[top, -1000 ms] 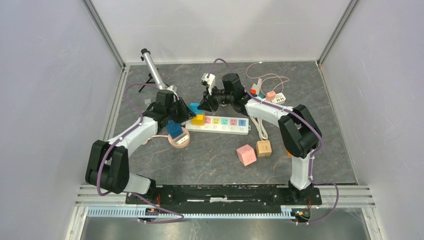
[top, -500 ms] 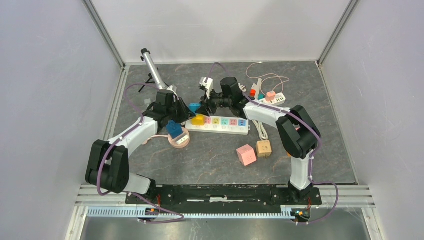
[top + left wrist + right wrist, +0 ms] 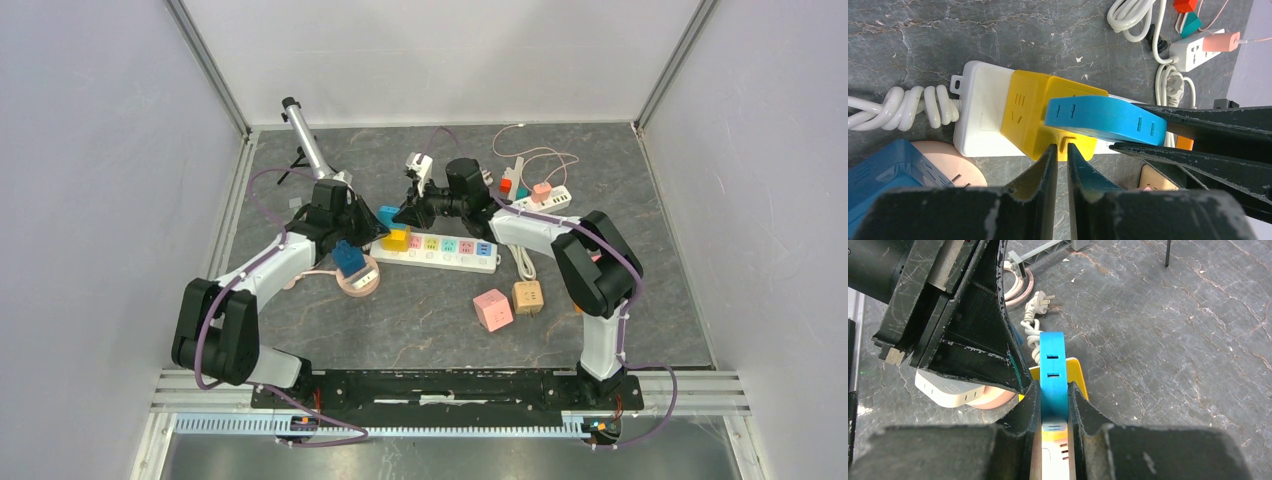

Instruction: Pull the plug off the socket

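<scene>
Between the fingers of the right gripper [image 3: 1053,390], a flat bright-blue plastic plug [image 3: 1053,371] is clamped by its broad faces, edge-on to the wrist camera. Small slots are moulded into the plug; no writing can be read on it. Directly under the plug and the right fingertips sits a chunky yellow plastic plug block [image 3: 1028,117], seated at the end of a long white power strip [image 3: 980,107]. The blue plug lies tilted above the yellow block. Its pins are hidden, so I cannot tell whether it is fully clear of the socket.

The left gripper [image 3: 1059,150] meets the right one from the opposite side. Its fingers are drawn almost together, with only a thin slit between them and nothing clearly held. Their tips rest against the near edge of the yellow block, just below the blue plug.

Beyond the yellow block, the strip carries a row of pastel socket labels [image 3: 450,244], pink, yellow, green and blue. Their markings are too small to read. Off the strip's end nearest the left gripper lies a coiled white cable [image 3: 903,107]. Beside the left fingers, a dark-blue cube adapter [image 3: 883,167] sits on a pale pink disc [image 3: 955,167]. Behind the right arm is a second white strip [image 3: 1193,50] holding small coloured plugs. All of it rests on a grey stone-patterned table [image 3: 420,330].
</scene>
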Robot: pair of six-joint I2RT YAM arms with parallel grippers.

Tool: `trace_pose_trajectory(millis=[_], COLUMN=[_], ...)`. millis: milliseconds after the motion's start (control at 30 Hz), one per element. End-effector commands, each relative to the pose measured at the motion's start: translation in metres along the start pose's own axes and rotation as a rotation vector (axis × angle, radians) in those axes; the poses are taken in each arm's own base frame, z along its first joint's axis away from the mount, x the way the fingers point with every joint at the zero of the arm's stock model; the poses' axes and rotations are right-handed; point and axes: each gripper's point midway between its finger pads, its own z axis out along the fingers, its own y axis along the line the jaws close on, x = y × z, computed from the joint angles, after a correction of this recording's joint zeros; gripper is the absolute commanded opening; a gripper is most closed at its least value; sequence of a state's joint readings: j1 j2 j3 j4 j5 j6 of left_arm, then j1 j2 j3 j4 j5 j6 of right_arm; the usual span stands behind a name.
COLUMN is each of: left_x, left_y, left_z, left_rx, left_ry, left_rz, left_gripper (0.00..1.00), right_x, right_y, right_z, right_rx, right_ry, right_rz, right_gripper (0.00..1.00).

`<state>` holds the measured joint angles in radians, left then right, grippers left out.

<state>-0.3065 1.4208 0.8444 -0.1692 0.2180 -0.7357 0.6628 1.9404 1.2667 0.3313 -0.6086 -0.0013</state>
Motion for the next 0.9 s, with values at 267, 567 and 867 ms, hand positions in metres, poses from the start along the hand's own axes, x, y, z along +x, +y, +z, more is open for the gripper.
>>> trace_pose_trajectory(millis=[267,567,867], left_x=[0.045,0.048,0.051], left_y=[0.063,0.068,0.071], left_z=[0.006,0.006,0.007], left_rx=[-0.252,-0.276,-0.295], left_ry=[0.153,0.165,0.177], left_rz=[-0.058,-0.062,-0.069], left_gripper=[0.18,0.17,0.17], right_x=[-0.078,-0.060,-0.081], right_y=[0.028,0.038,0.029], right_z=[-0.015,0.001,-0.013], right_rx=[-0.079,-0.033,-0.077], right_ry=[-0.239,-0.137,-0.235], right_rz=[0.004,-0.054,0.042], right_gripper=[0.00,0.00,0.00])
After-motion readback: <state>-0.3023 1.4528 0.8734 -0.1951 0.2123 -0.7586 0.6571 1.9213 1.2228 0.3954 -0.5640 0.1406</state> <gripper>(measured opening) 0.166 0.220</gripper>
